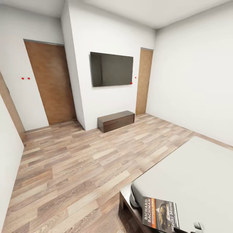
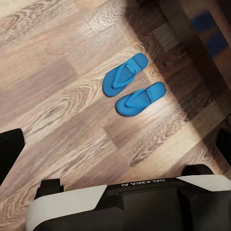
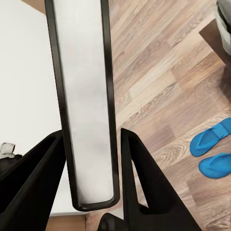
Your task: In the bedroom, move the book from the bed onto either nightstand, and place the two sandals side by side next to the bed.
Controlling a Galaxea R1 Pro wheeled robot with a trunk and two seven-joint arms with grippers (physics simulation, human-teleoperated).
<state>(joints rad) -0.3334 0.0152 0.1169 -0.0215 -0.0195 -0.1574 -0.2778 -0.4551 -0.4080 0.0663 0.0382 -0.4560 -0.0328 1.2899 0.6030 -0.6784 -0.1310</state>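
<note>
Two jobs look half done. Head view: the book (image 1: 160, 214) hangs over the bed (image 1: 194, 174) corner. Left wrist view: both sandals (image 2: 131, 85) lie paired on the floor (image 2: 57, 96), that gripper's state unclear. Right wrist view: the right gripper (image 3: 91, 139) apparently clamps the book edge-on.

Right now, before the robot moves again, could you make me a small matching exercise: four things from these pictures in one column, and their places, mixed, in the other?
Things:
1. book
2. two sandals
3. TV
4. low bench

Places:
a. hung on the white wall
b. lying close together on the wood floor
c. between the fingers of the right gripper
d. standing against the wall, under the screen

Pairs: 1-c, 2-b, 3-a, 4-d
</note>
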